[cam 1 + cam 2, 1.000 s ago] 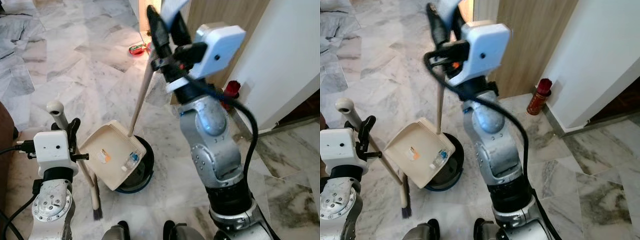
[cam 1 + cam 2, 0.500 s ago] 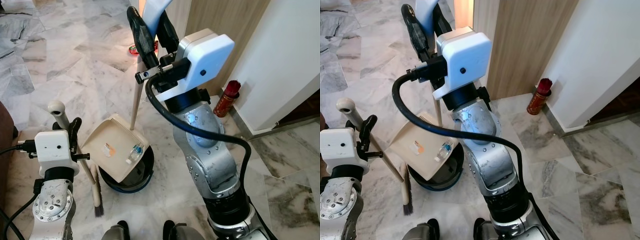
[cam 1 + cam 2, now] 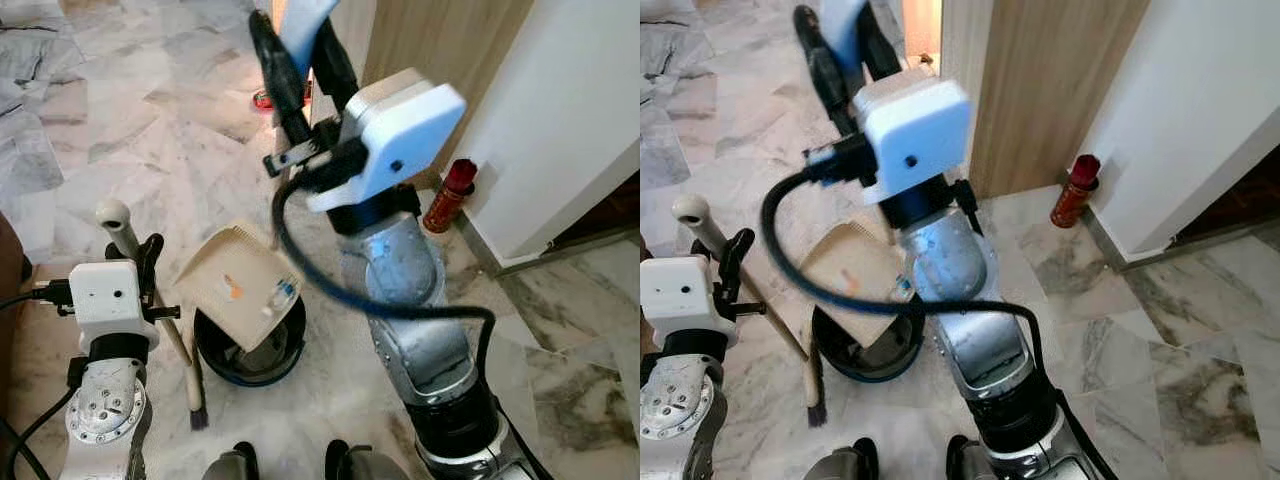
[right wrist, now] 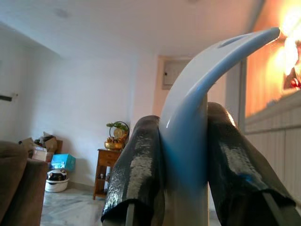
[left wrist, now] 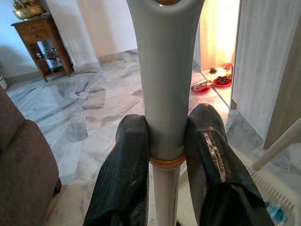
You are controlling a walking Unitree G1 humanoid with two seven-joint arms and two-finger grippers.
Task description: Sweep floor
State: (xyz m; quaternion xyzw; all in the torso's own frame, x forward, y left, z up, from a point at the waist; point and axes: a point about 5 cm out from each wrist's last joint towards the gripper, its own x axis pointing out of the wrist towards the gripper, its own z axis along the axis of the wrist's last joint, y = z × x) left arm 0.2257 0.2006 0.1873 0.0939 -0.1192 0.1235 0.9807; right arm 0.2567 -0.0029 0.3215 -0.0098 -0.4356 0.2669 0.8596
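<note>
The dustpan [image 3: 240,287] tilts over the bin [image 3: 250,355], which stands on the floor [image 3: 120,150] before the robot. The broom [image 3: 160,310] stands just left of the bin. A can [image 3: 447,195] stands well right, by the wall [image 3: 560,110].

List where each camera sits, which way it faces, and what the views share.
Left and right eye views: head, looking down at the dustpan tipped over the bin; both arms show.
Left wrist view: along the left gripper, shut on the broom handle.
Right wrist view: along the right gripper, shut on the dustpan handle.
Shared: both eyes show the red can.
</note>
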